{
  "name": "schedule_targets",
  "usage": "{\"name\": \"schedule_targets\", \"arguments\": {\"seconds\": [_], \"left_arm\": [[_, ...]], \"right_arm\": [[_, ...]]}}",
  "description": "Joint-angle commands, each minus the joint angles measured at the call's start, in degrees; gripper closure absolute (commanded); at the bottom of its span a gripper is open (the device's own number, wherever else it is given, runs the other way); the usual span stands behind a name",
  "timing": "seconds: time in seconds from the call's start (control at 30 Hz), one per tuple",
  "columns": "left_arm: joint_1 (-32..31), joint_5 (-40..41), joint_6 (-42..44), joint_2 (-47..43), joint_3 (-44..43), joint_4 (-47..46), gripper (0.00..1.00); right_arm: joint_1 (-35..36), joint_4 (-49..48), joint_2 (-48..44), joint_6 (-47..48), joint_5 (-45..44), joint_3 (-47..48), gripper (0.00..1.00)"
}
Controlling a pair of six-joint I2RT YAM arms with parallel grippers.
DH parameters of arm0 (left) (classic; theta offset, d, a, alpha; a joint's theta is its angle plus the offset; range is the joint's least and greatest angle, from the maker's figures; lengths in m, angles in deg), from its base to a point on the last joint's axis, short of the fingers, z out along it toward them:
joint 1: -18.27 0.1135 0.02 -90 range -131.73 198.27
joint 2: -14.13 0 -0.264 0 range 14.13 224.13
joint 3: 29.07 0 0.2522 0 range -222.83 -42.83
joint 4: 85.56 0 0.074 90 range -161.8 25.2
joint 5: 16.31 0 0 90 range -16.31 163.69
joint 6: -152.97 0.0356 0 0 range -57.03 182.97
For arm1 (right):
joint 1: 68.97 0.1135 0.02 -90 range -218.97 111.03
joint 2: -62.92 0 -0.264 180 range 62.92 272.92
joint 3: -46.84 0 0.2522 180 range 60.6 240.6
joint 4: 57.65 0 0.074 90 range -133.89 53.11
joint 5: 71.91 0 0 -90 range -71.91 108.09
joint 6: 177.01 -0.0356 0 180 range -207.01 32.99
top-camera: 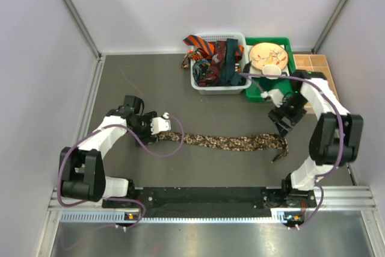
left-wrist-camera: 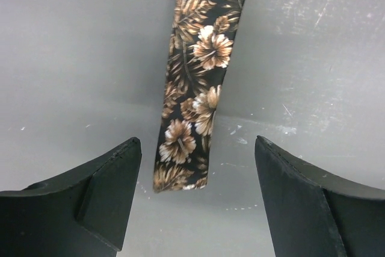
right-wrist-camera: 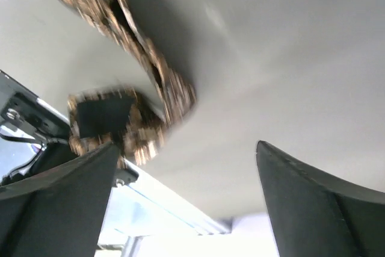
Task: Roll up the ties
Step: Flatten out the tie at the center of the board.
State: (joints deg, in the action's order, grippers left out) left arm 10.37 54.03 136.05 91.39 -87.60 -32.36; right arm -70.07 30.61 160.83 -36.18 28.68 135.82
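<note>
Brown floral tie lies flat, stretched L-R mid-scene, right end twisted. Striped, red & teal ties heaped far centre.

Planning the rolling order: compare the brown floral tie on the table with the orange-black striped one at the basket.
The brown floral tie lies stretched on the table; the striped tie is bunched over the basket rim. The brown floral tie bears pale flowers; the striped tie, orange-black bands. Neither is rolled.

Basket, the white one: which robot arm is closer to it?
Right. The right arm is just right of the basket, by its near corner; the left arm is far off at the tie's left end.
</note>
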Motion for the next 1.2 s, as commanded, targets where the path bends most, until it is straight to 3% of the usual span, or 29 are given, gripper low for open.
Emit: {"name": "schedule_targets", "arguments": {"seconds": [0.0,0.17,0.27,0.43,0.63,0.73,0.87,1.03,1.17], "left_arm": [[0.34,-1.52,-3.9,-4.21,-0.23,-1.12,0.2],[0.34,-1.79,-7.33,-5.88,0.83,-2.0,0.21],[0.34,-1.61,-9.17,-6.32,1.09,-2.79,0.21],[0.34,-1.7,-10.76,-7.12,0.65,-2.44,0.21],[0.34,-1.08,-10.77,-7.73,0.83,-2.26,0.21],[0.43,-0.56,-10.85,-8.17,1.62,-3.49,0.21],[0.61,-0.91,-11.47,-7.82,1.97,-3.85,0.21],[1.04,-2.66,-15.84,-10.27,1.97,-5.5,0.18],[2.19,-6.08,-23.58,-13.96,1.89,-9.99,0.14]], "right_arm": [[-3.99,2.22,-12.53,1.47,1.0,-3.67,0.15],[2.23,5.22,-16.61,-3.27,7.25,-4.37,0.44],[6.1,0.57,-15.03,-5.47,5.07,-9.99,0.46],[4.19,-8.83,-8.8,-1.1,-6.43,-18.53,0.53],[-5.57,-7.88,0.35,3.74,-10.32,-2.82,0.54],[-7.07,-6.74,2.37,5.68,-12.69,2.03,0.5],[-8.65,-5.51,2.2,5.6,-11.65,4.05,0.34],[-17.58,-0.42,-0.08,3.06,0.37,6.16,0.12],[-26.55,-3.39,-0.35,-3.18,9.43,5.64,0.05]]}}
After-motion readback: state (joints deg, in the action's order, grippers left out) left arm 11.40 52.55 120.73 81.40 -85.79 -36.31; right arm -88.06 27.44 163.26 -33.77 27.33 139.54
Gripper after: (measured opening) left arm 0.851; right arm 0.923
